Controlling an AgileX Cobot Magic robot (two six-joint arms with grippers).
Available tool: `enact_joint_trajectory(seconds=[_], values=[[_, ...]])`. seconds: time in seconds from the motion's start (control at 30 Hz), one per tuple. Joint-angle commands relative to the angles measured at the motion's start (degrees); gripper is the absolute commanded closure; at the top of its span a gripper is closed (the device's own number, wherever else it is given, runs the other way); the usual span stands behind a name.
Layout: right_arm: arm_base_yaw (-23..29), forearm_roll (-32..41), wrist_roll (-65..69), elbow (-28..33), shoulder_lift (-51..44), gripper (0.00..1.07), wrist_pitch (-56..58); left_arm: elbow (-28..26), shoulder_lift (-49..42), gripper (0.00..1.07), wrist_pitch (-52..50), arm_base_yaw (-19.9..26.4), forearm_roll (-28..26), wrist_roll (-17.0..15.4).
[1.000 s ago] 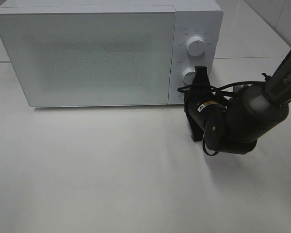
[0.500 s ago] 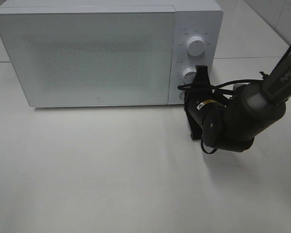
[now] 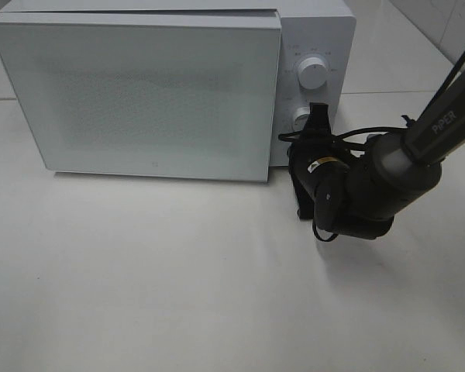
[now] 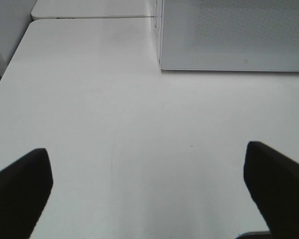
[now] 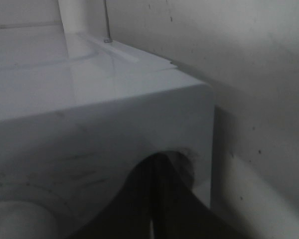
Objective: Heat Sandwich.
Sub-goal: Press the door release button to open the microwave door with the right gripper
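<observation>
The sandwich is out of view in every frame. The white microwave point(image 3: 310, 31) stands at the back of the table, its door point(image 3: 139, 93) ajar with the right edge sprung forward. My right gripper point(image 3: 318, 116) is shut, with nothing held. Its tips press the control panel below the lower knob point(image 3: 301, 118). In the right wrist view the closed fingertips point(image 5: 157, 164) touch the microwave's white face point(image 5: 89, 109). My left gripper point(image 4: 149, 194) is open above bare table, and its dark fingers point(image 4: 20, 191) stand wide apart. It does not show in the exterior view.
The left wrist view shows the microwave's lower door corner point(image 4: 229, 40) ahead and the table's edge point(image 4: 10, 64) off to one side. The right arm's dark body and cables point(image 3: 372, 190) are held above the white table point(image 3: 178, 279) in front of the control panel.
The microwave door has popped forward from its right edge and now stands ajar. My right arm has shifted slightly left, with its tips staying at the panel.
</observation>
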Motion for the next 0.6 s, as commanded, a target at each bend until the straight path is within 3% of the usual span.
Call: enact_joint_trajectory(seconds=[0.03, 0.6], values=[[-1.9, -2.1, -0.1, -4.0, 0.1, 1.07, -9.6, 0.2, -1.2, 0.07, -0.2, -0.3, 0.0, -0.2], [-1.8, -2.0, -2.1, -2.1, -0.2, 1.07, -7.1, 0.2, -1.2, 0.07, -0.2, -0.3, 0.0, -0.2]])
